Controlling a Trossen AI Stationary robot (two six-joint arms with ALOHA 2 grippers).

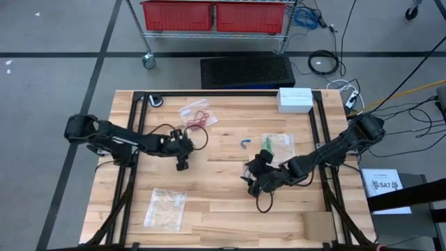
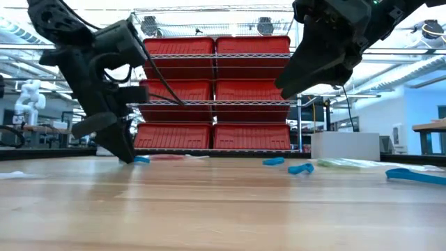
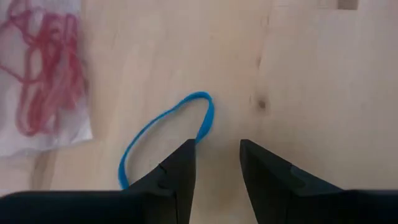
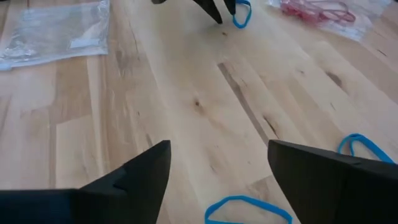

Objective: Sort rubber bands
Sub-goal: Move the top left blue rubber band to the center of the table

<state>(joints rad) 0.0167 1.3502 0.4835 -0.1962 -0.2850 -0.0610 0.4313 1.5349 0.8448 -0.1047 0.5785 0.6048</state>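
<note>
My left gripper [image 3: 217, 163] stands open, low over the table left of centre [image 1: 182, 165]. A blue rubber band [image 3: 163, 134] lies flat on the wood, and one end of it runs in behind one finger. My right gripper [image 4: 217, 180] hangs wide open above the table right of centre [image 1: 254, 181], holding nothing. Two more blue rubber bands [image 4: 249, 208] [image 4: 360, 145] lie on the wood just ahead of it. Another blue band [image 1: 246, 143] lies mid-table. Red bands lie in a clear bag [image 1: 197, 113], and green ones in another bag [image 1: 277, 144]. My left gripper comes down slanting onto the table beside the blue band's end [image 3: 204, 127]. One finger [image 3: 180, 171] covers that end of the loop. I cannot tell whether it touches the band. Nothing lies between the two fingers.
An empty clear bag [image 1: 165, 208] lies near the table's front left. A white box [image 1: 295, 99] stands at the far right corner. Bare wood lies between the two grippers. Black cables trail along both arms.
</note>
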